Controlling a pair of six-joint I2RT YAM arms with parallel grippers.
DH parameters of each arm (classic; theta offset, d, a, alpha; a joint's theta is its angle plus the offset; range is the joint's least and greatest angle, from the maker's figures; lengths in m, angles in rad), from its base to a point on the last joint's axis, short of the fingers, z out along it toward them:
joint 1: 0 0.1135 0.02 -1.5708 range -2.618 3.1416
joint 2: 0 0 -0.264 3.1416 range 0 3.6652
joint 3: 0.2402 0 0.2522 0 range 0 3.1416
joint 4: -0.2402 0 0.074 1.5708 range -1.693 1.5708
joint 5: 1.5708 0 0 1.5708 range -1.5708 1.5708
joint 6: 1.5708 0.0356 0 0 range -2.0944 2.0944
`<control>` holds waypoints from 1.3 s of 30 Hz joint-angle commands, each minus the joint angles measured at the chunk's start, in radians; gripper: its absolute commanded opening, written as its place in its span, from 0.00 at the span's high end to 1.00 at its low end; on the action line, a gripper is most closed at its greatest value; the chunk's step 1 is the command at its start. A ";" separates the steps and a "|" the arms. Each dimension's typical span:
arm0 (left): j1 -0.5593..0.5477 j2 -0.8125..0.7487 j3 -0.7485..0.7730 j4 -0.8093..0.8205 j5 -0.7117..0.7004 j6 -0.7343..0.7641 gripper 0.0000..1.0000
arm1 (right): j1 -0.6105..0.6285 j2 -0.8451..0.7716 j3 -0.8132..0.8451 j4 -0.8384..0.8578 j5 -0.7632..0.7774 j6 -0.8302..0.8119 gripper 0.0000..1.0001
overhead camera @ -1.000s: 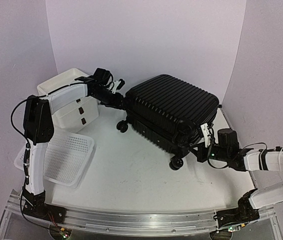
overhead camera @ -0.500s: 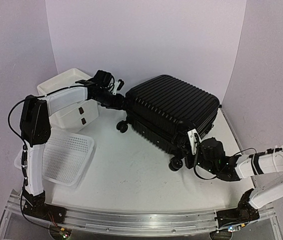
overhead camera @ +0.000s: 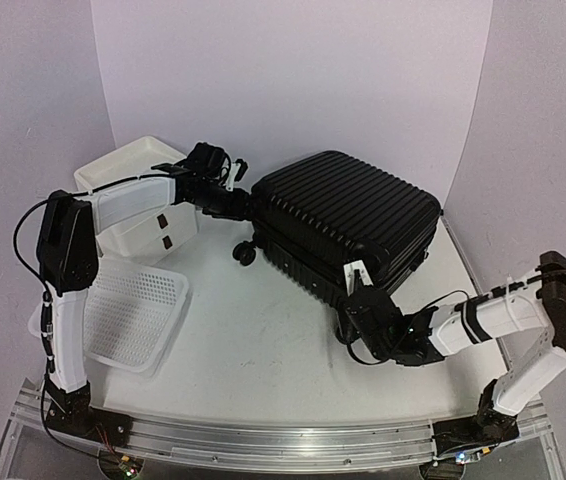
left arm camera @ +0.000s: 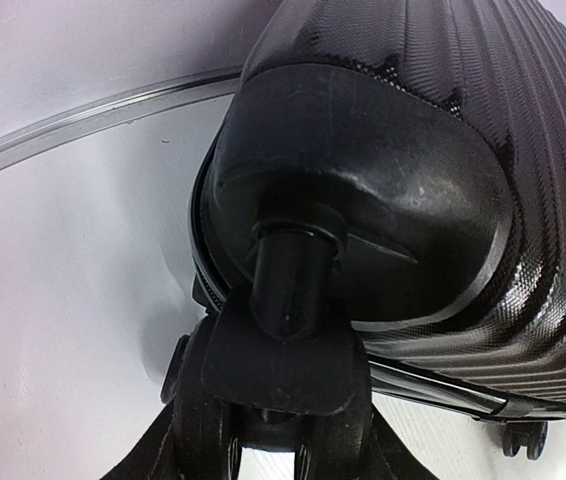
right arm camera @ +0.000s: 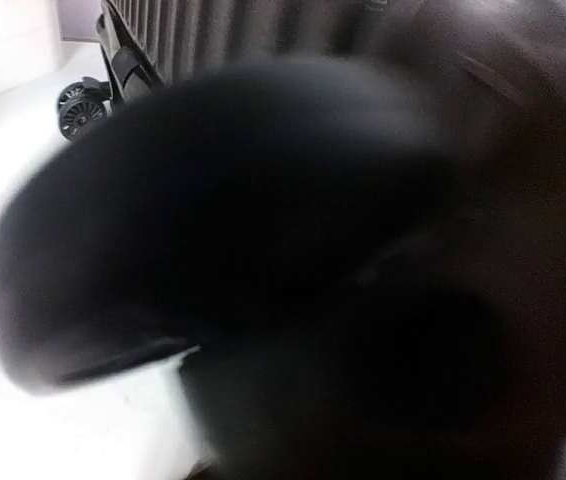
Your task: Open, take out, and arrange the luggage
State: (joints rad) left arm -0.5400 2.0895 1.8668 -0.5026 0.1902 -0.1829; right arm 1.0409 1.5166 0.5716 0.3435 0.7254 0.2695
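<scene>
Top external view. Luggage (overhead camera: 348, 215), a closed black ribbed hard-shell case, lies on its broad side on the white table (overhead camera: 263, 350). Its bulk sits toward 1 o'clock of the table's middle, and the wheeled end faces 7 o'clock. Left gripper (overhead camera: 241, 203) meets the case at its 9 o'clock corner. Right gripper (overhead camera: 357, 278) sits low at the 6 o'clock corner, just beside the near edge of the shell; whether it touches cannot be told. White three-drawer box (overhead camera: 143, 232) stands at 10 o'clock, just beside the left forearm. White perforated basket (overhead camera: 138, 310) lies at 8 o'clock, well apart from the case.

Left wrist view. Corner caster (left arm camera: 288, 300) fills the lower centre. Its stem enters a smooth black corner housing, and the ribbed shell runs off toward 2 o'clock. The wheel lies between the partly closed fingers, which appear pinched on it; finger and wheel are both black, so their edges are hard to separate.

Right wrist view. Blurred dark mass covers most of the frame, and the fingers cannot be made out. The jaws are fully closed, with nothing seen held. A second caster (right arm camera: 81, 110) and ribbed shell show at 11 o'clock.
</scene>
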 commanded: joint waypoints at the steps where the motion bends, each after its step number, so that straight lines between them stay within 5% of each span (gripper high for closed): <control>1: -0.069 -0.054 -0.023 0.052 -0.003 -0.130 0.85 | 0.089 0.091 0.203 0.131 0.150 0.018 1.00; 7: -0.073 -0.062 -0.036 0.061 0.002 -0.135 0.85 | 0.129 0.261 0.340 0.136 0.411 0.059 1.00; 18: -0.075 -0.067 -0.065 0.070 0.000 -0.133 0.85 | 0.130 0.481 0.621 0.149 0.379 -0.066 0.98; 21: -0.071 -0.062 -0.061 0.070 0.003 -0.124 0.84 | 0.135 0.445 0.614 0.085 0.320 -0.084 0.66; 26: -0.040 -0.076 -0.071 0.054 0.031 -0.100 0.79 | 0.136 0.167 0.687 -0.657 -0.200 0.052 0.08; 29: -0.031 -0.099 -0.093 0.043 0.032 -0.076 0.62 | 0.134 0.033 0.705 -0.895 -0.427 0.012 0.02; 34: -0.031 -0.170 -0.142 0.030 0.070 -0.059 0.25 | 0.090 -0.115 0.778 -1.198 -0.415 -0.048 0.02; 39: -0.031 -0.294 -0.203 0.000 0.158 -0.047 0.08 | -0.288 -0.219 0.775 -1.254 -0.655 -0.066 0.02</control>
State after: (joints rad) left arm -0.5648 1.9560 1.6844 -0.4889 0.2558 -0.2371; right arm 1.0130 1.3342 1.3422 -0.7380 0.2565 0.2344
